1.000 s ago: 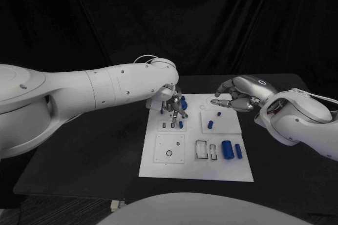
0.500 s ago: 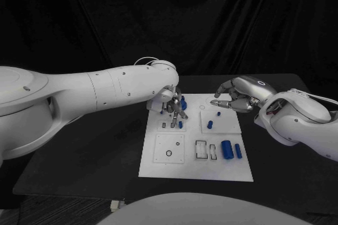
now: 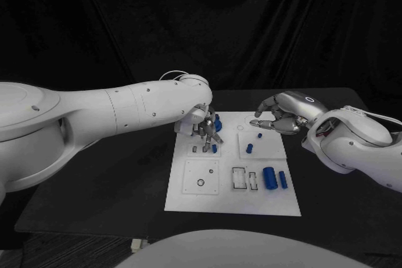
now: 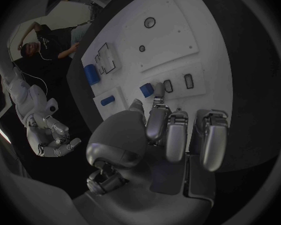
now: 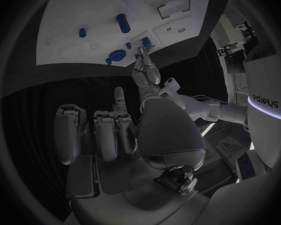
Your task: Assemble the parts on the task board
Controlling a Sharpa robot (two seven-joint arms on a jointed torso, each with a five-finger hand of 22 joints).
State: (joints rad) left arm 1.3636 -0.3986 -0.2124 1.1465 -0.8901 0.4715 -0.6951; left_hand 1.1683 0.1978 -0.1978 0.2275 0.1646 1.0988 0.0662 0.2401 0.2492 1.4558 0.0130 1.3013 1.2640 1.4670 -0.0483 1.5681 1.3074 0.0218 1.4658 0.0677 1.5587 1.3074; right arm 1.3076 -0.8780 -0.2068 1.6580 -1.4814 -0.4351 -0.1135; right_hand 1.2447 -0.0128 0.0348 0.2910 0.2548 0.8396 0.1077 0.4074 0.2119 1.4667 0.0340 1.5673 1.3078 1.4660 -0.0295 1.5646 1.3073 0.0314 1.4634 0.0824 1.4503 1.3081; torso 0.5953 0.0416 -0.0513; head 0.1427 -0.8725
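Our left hand (image 3: 202, 126) hovers fingers-down, holding nothing, over a small blue part (image 3: 214, 147) beside empty slots (image 3: 200, 149), lining up; our right hand (image 3: 280, 117) waits, loosely curled, empty.

- The left arm (image 3: 100, 114) reached in over the far-left part of the task board (image 3: 233, 201), its wrist bent downward.
- The left hand (image 3: 201, 124) hung over the board's far-left corner, fingers (image 4: 158, 116) pointing down, their tips at a small blue part (image 3: 214, 147); whether they gripped it could not be told.
- The right arm (image 3: 360, 149) lay off the board's right edge.
- The right hand (image 3: 280, 118) hovered above the board's far-right corner, fingers curled in, holding nothing.
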